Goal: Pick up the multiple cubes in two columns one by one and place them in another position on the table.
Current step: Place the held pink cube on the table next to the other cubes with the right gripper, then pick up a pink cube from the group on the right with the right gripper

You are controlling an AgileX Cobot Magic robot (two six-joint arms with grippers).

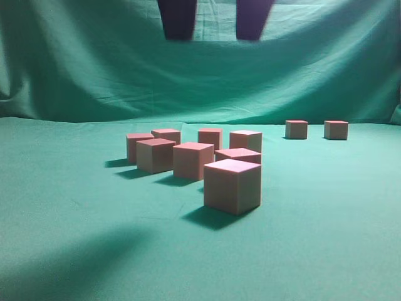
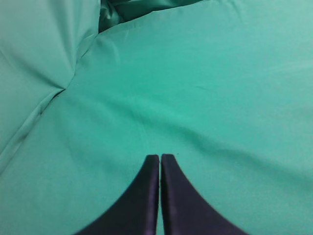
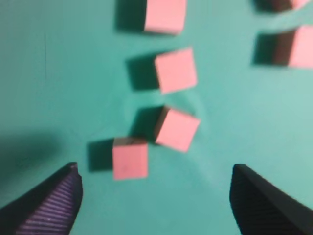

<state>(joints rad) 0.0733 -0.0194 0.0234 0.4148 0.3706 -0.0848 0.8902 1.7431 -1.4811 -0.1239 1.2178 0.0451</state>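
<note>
Ten small reddish-pink matte cubes (image 1: 232, 185) are counted on the smooth green cloth tabletop (image 1: 75, 213) in the exterior view: eight are gathered in a loose cluster near the middle, and two more are set well apart from it at the far right, side by side with a gap between them. In the right wrist view six cubes are seen in whole or in part, all lying ahead of the right hand (image 3: 154, 196), whose two dark ribbed fingers (image 3: 54, 200) are spread wide with nothing held between them. The nearest cube (image 3: 130, 159) lies just ahead of the left finger, and the next one (image 3: 177, 128), turned at an angle, is touching or almost touching it at a corner; two further cubes are lined up beyond, and two more are cut off at the right edge. No long axis is offered by the cubes; several are turned slightly out of line with their neighbours. The left hand (image 2: 160, 196) is seen over bare cloth, its two dark fingers pressed together on nothing. The cluster is backed by a wrinkled, draped green cloth backdrop (image 1: 301, 69), and two dark shapes (image 1: 177, 19), taken for parts of an arm, are seen at the top edge.
</note>
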